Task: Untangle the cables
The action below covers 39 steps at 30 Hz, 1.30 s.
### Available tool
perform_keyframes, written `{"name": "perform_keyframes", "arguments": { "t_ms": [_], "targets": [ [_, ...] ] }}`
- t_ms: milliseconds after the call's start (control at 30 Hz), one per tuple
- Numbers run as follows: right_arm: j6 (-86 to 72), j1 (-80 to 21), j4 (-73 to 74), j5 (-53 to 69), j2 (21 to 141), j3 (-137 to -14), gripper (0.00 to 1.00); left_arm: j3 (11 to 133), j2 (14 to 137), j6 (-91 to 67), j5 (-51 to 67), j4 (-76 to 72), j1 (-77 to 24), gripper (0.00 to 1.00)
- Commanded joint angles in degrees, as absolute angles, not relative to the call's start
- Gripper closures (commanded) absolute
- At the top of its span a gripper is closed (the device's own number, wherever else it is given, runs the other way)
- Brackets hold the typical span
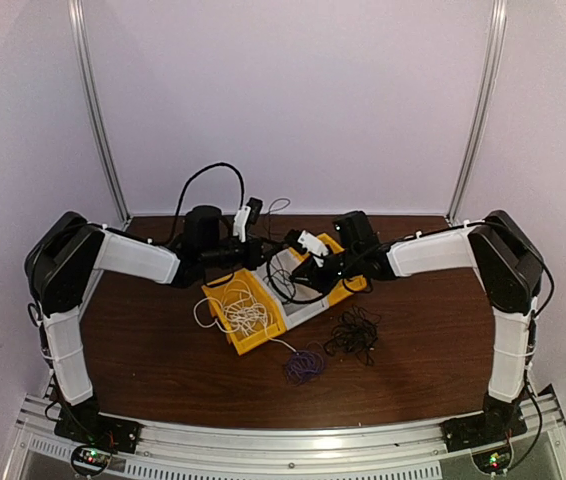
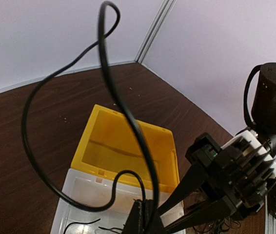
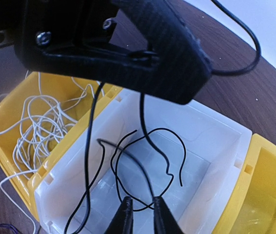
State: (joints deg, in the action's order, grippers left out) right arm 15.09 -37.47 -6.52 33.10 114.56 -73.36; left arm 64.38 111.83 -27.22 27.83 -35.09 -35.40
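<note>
White cable [image 1: 243,318] is binned; black cable [image 2: 113,92] is clamped in left gripper [image 2: 143,217], right gripper [image 3: 140,219] barely parted; purple cable [image 1: 305,365] and black tangle [image 1: 355,335] are left.

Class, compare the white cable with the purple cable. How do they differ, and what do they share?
The white cable lies in a yellow bin, one strand trailing over the rim; the purple cable lies on the table in front of the bins. The white cable spreads in loose loops; the purple cable is bunched into a small clump. Both are thin, flexible cords lying unheld.
</note>
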Motion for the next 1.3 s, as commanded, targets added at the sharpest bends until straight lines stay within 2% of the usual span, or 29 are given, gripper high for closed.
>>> {"name": "perform_keyframes", "arguments": {
  "t_ms": [0, 200, 367, 600, 933, 1133, 1267],
  "targets": [
    [18.5, -37.2, -0.6, 31.2, 113.3, -73.8, 0.77, 67.5, 111.9, -20.4, 24.7, -25.7, -34.9, 1.0],
    [21.6, -36.8, 4.9, 30.9, 108.3, -70.4, 0.65, 69.2, 112.2, -15.5, 21.7, -23.1, -34.9, 1.0],
    [20.3, -34.4, 6.8, 37.9, 102.3, -68.6, 0.59, 70.6, 113.4, -12.0, 25.1, -21.9, -34.9, 1.0],
    [10.8, -31.1, 3.0, 44.4, 101.2, -75.7, 0.43, 70.7, 113.7, -8.3, 25.8, -19.5, -35.0, 1.0],
    [-3.2, -31.6, -2.1, 51.1, 114.2, -88.9, 0.35, 69.5, 113.6, -7.3, 29.9, -22.2, -35.8, 1.0],
    [-5.2, -32.7, -2.2, 52.1, 117.8, -91.7, 0.36, 68.7, 113.1, -7.6, 31.7, -24.4, -36.6, 1.0],
    [-7.2, -32.7, -3.2, 53.6, 119.7, -93.4, 0.39, 68.9, 113.1, -7.6, 32.1, -24.7, -36.9, 1.0]
  ]
}}
